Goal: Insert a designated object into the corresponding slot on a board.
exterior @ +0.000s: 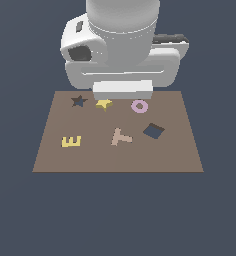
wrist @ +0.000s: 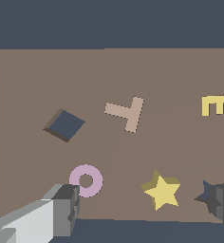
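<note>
Lying flat on the board (exterior: 175, 150), star (wrist: 162, 191) between slot (exterior: 79, 101) and ring (wrist: 86, 180); wrist view alone shows gripper (wrist: 144, 209) fingers spread, empty. Letters: E (exterior: 71, 142), T (exterior: 121, 136).

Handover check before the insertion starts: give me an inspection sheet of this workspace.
Surface: brown board lying flat on a dark blue ground.
Job's things: yellow star piece lying on the board beside the dark star-shaped slot, not in it.
Clutter: yellow letter E, tan letter T, pink ring, dark blue square cutout.
Gripper: gripper open, straddling the star piece, holding nothing.
Cables: nothing seen.
Surroundings: nothing seen.
</note>
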`<state>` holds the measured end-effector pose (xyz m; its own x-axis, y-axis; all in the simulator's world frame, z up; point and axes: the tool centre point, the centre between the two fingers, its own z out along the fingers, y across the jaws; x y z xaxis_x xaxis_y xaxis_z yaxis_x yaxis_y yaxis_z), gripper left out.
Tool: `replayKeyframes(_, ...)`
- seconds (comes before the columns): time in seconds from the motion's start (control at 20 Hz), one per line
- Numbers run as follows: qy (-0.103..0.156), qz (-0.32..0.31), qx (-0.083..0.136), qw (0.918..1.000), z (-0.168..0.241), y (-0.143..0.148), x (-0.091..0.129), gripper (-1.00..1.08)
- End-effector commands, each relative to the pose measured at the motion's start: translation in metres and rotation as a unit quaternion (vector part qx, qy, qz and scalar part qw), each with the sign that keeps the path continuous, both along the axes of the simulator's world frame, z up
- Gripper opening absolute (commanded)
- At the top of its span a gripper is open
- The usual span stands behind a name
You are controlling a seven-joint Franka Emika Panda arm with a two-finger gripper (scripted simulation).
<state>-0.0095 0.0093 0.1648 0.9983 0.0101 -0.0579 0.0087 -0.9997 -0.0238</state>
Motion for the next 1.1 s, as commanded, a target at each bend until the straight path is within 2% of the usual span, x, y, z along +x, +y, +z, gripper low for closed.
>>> replayKeyframes(0.0,0.000,0.000,0.000,1.0000,0.000,0.000,0.000,1.00)
replayKeyframes(0.3,-0.001,-0.017,-0.001,0.9999,-0.005,-0.004,-0.003,1.00)
replayKeyframes(0.65,-0.005,-0.079,-0.005,0.9968,-0.025,-0.019,-0.014,1.00)
replayKeyframes(0.85,-0.009,-0.135,-0.008,0.9908,-0.043,-0.031,-0.025,1.00)
replayKeyframes(1.05,-0.014,-0.202,-0.013,0.9793,-0.065,-0.044,-0.040,1.00)
